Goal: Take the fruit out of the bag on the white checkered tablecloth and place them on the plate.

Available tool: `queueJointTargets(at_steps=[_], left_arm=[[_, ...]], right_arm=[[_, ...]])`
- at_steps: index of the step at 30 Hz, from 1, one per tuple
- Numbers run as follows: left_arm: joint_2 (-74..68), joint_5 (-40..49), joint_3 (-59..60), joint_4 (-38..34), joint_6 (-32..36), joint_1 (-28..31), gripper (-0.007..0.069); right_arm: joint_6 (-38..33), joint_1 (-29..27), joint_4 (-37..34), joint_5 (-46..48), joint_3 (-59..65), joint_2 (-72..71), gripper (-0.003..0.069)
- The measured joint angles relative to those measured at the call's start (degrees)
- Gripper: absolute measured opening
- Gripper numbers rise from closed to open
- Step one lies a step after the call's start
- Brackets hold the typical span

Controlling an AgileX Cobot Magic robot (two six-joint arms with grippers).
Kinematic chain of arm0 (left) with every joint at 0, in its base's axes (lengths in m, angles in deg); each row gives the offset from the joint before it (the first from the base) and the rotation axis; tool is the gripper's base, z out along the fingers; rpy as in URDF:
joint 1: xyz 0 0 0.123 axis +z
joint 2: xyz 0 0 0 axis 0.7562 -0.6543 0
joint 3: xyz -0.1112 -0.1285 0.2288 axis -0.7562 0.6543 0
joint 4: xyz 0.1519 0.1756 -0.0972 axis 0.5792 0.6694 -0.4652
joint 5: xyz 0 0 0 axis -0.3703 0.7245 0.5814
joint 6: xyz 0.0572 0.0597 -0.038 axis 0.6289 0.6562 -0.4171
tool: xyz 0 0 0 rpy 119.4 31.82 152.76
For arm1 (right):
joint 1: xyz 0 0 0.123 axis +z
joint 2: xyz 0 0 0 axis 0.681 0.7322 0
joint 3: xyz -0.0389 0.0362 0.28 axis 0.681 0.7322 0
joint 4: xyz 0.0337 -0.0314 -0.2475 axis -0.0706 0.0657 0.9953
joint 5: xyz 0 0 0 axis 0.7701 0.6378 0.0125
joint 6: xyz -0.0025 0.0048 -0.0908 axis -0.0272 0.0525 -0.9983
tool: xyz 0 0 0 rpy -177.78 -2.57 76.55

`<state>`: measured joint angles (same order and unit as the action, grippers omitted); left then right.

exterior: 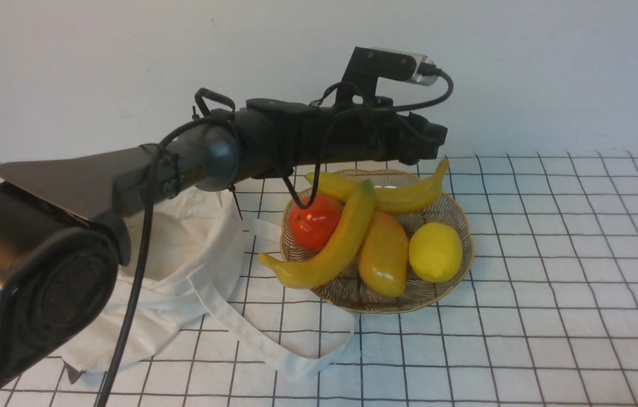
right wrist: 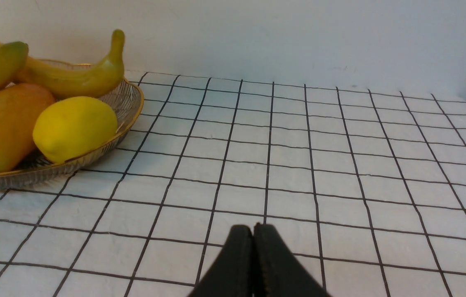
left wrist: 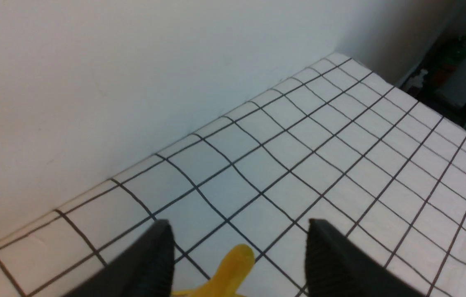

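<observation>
White checkered tablecloth, with thin dark lines in small squares, covered the table up to a plain pale wall. On it, the slim curved all-yellow toy banana lay at the far side of the round clear glass plate with a gold rim, its stubby stem rising over the rim. A thicker banana with a green tip leaned on it, next to an orange-yellow mango-shaped fruit, a yellow lemon and a round red-orange fruit. Above the plate's far part hung the long black left arm. Its jaws stood wide apart, and the yellow stem showed between the black fingertips, touching neither. Left of the plate, the soft white cloth tote bag lay slack, one long strap running in front of the plate. The right arm's jaws were pressed together on nothing, their black fingertips low over bare cloth, apart from the plate.
</observation>
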<state>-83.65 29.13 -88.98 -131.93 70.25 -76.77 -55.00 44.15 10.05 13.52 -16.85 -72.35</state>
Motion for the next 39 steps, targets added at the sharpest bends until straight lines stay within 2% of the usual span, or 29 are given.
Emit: queueJointTargets(at_steps=[1, 3, 4, 9, 11, 13, 17, 18, 19, 22, 26, 30, 34, 36, 39], left_arm=[[0.00, 0.00, 0.00, 0.56, -0.19, 0.00, 0.0422], [0.00, 0.10, 0.00, 4.55, -3.57, 0.00, 0.0542], [0.05, 0.10, 0.00, 6.17, -4.94, 0.00, 0.0569], [1.83, 1.77, 0.00, 14.52, -12.62, 0.82, 0.0583], [3.66, 3.23, 0.00, 18.92, -16.74, 1.67, 0.0543], [7.34, 5.57, 0.00, 26.88, -22.45, 2.97, 0.0444], [13.91, 11.83, 0.00, 40.94, -34.59, 5.32, 0.0157], [17.34, 14.73, 0.00, 47.84, -40.30, 6.11, 0.0071], [19.58, 17.16, 0.00, 51.83, -43.93, 6.70, 0.0034], [26.44, 21.99, 0.00, 61.46, -53.16, 7.74, 0.0000], [34.61, 25.12, 0.08, 69.58, -59.38, 7.99, -0.0008], [45.71, 24.48, 4.14, 72.26, -64.04, 7.99, -0.0008], [53.74, 22.71, 10.00, 72.43, -65.49, 7.99, -0.0008], [62.13, 22.20, 16.42, 72.82, -66.17, 7.99, -0.0008], [69.64, 21.95, 22.39, 75.40, -66.35, 7.99, -0.0008]], right_arm=[[0.00, 0.00, 0.00, 0.00, 0.00, 0.00, -0.0014], [0.00, 0.00, 0.00, 0.00, 0.00, 0.00, -0.0014], [0.00, 0.00, 0.00, 0.00, 0.00, 0.00, -0.0014], [0.00, 0.00, 0.00, 0.00, 0.00, 0.00, -0.0014], [0.00, 0.00, 0.00, 0.00, 0.00, 0.00, -0.0014], [0.00, 0.00, 0.00, 0.00, 0.00, 0.00, -0.0014], [0.00, 0.00, 0.00, 0.00, 0.00, 0.00, -0.0014], [0.00, 0.00, 0.00, 0.00, 0.00, 0.00, -0.0014], [0.00, 0.00, 0.00, 0.00, 0.00, 0.00, -0.0014], [0.13, 0.00, 0.00, 0.00, 0.00, 0.00, -0.0014], [0.20, 0.00, 0.00, 0.00, 0.00, 0.00, -0.0014], [0.20, 0.00, 0.00, 0.00, 0.00, 0.00, -0.0014], [0.20, 0.00, 0.00, 0.00, 0.00, 0.00, -0.0014], [0.20, 0.00, 0.00, 0.00, 0.00, 0.00, -0.0014], [0.20, 0.00, 0.00, 0.00, 0.00, 0.00, -0.0014]])
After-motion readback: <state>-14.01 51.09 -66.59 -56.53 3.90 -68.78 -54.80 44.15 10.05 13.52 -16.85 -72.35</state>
